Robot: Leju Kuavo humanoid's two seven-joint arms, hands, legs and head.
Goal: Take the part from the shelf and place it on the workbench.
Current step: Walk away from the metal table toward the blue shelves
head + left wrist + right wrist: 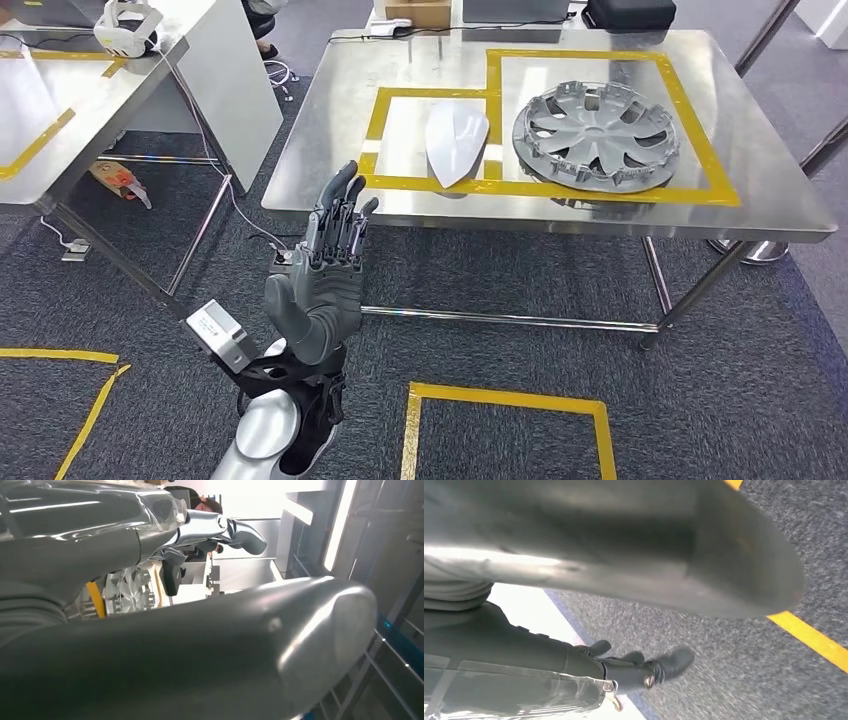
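The left hand (pixel 325 285) is raised in front of the bench (pixel 330 170), holding nothing, fingers (pixel 340 205) straight and close together. The right hand (pixel 574 670) hangs above the carpet, fingers (pixel 674 662) loosely extended, also holding nothing. Farther off, the white part (pixel 456 142) lies on the bench inside yellow tape, beside a grey hubcap (pixel 596 136).
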